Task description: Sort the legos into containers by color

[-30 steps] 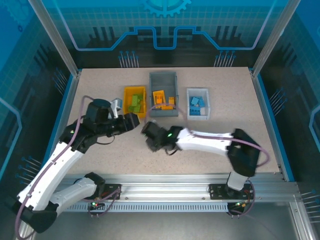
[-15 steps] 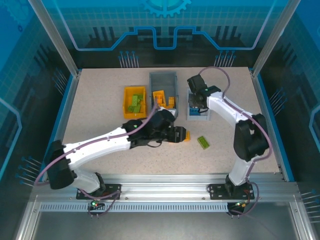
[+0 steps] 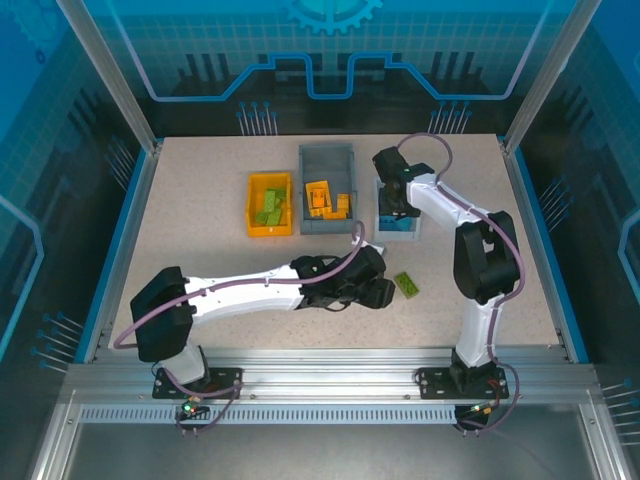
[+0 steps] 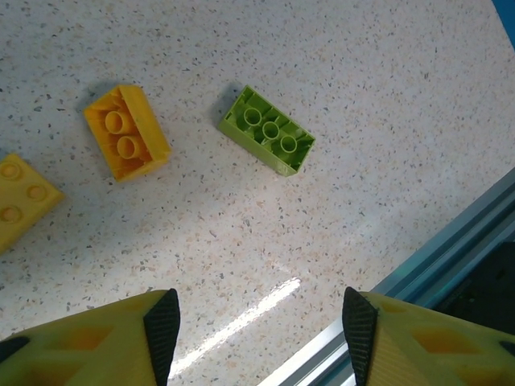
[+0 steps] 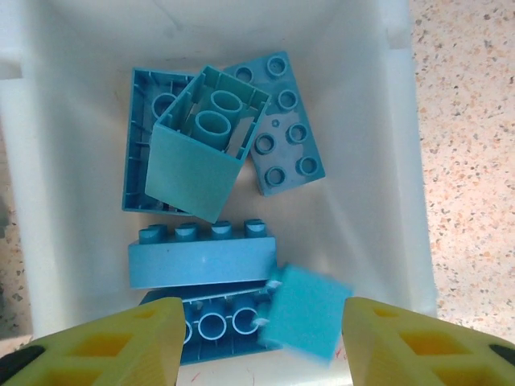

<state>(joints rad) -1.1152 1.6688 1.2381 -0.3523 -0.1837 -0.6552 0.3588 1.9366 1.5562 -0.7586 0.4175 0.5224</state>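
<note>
Left gripper open, empty, low over table. Green brick and orange brick lie apart ahead of it. Right gripper open above white bin of blue bricks. Yellow bin holds green, grey bin orange.

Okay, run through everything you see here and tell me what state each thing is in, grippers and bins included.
White bin: holds blue bricks.
Yellow bin: holds green bricks.
Grey bin: holds orange bricks.
Loose green brick: on the table, underside up.
Loose orange brick: on the table, underside up.
Left gripper: open, empty, over the table.
Right gripper: open, over the blue bricks.
</note>
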